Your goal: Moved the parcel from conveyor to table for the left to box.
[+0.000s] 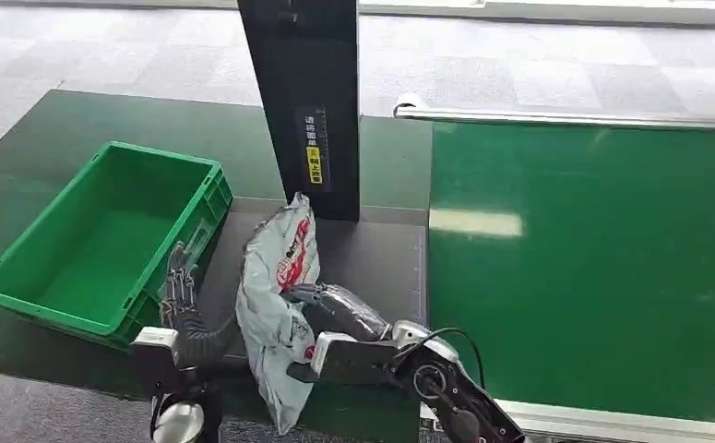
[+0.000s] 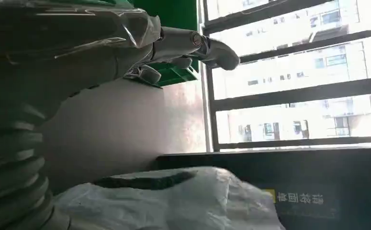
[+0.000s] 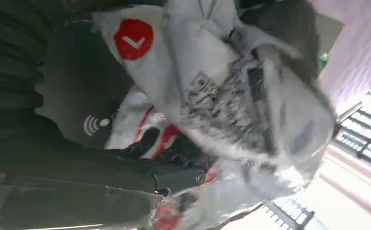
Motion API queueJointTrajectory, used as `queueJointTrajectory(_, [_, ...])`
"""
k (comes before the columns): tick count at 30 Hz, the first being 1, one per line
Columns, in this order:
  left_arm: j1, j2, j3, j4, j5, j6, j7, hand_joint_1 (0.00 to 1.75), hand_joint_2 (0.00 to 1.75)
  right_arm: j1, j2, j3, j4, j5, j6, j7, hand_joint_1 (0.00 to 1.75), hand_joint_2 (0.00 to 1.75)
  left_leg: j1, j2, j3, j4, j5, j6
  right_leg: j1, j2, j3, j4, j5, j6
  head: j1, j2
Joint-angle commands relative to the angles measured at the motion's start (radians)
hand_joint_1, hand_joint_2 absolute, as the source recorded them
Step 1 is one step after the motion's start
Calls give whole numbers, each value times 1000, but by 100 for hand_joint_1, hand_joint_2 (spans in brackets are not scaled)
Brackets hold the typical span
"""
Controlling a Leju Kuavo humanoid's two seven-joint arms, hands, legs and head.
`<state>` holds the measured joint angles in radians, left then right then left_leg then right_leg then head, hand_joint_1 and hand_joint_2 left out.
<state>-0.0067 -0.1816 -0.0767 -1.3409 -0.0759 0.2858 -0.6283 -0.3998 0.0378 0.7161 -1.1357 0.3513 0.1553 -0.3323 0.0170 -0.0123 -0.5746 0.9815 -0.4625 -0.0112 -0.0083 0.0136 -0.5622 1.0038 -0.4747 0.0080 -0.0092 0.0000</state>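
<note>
The parcel [image 1: 275,305] is a crumpled grey plastic mailer with red print, standing on its edge over the dark table [image 1: 372,254] between my two hands. My right hand [image 1: 335,314] touches it from the right side at about mid-height. In the right wrist view the parcel [image 3: 231,96] sits close against that hand [image 3: 83,120], with the fingers [image 3: 145,143] open against the plastic. My left hand [image 1: 178,286] holds nothing, its fingers stretched out beside the near right corner of the green crate [image 1: 104,240], a little left of the parcel. In the left wrist view that hand [image 2: 102,52] is above the parcel [image 2: 174,201].
The green conveyor belt [image 1: 593,268] lies to the right of the table, with a metal rail along its near edge. A black upright post [image 1: 307,101] with a yellow label stands just behind the parcel. The crate is empty. Grey carpet floor lies beyond.
</note>
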Motion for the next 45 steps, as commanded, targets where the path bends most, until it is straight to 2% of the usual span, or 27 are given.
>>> queueJointTrajectory(1, [52,-10,51,-54,-45,-4,32,0,175,91,-83,-294,-83,-59,-62,-19,0,175,-1,-3,0,-1,0,1,0,-4,2,-1,-1,0,0,0])
queueJointTrajectory(5, [81,-24,84,-82,-73,-10,43,0,175,208,-88,-541,-219,-104,-87,-30,0,175,-1,-5,0,0,0,2,-1,-6,2,-1,-1,1,0,0])
queueJointTrajectory(10, [113,-37,137,-105,-103,-27,48,0,175,381,-36,-821,-377,-168,-96,-56,0,175,-1,-5,1,-1,0,2,-1,-6,2,-1,-2,0,0,0])
queueJointTrajectory(14, [125,-12,171,-136,-194,-4,31,0,175,513,-8,-924,-459,-197,-98,-84,0,175,0,-7,0,-1,-1,0,0,-7,2,-2,-2,0,0,0])
queueJointTrajectory(19, [125,34,192,-178,-318,58,38,0,175,557,25,-936,-479,-199,-89,-104,0,175,-1,-4,1,-1,-3,-1,0,-4,1,-1,-3,-1,0,0])
queueJointTrajectory(23, [138,104,164,-208,-601,99,81,0,175,576,29,-924,-468,-198,-87,-107,0,175,0,-1,1,-1,-3,-1,0,-2,1,-1,-2,-2,0,0])
queueJointTrajectory(25, [141,107,153,-209,-627,94,84,0,175,584,32,-926,-462,-200,-93,-115,0,175,0,-1,1,-1,-3,-1,0,-3,1,-1,-2,-2,0,0])
queueJointTrajectory(33, [133,179,-61,-75,-733,52,110,0,175,545,18,-899,-417,-226,-96,-146,0,175,0,-1,3,-2,-2,-1,0,-2,2,-1,-2,-2,0,0])
queueJointTrajectory(45, [86,253,-288,44,-889,8,179,0,175,536,38,-891,-449,-243,-106,-144,0,175,-1,0,3,-2,-2,-1,-1,-3,2,-2,-2,-2,0,0])
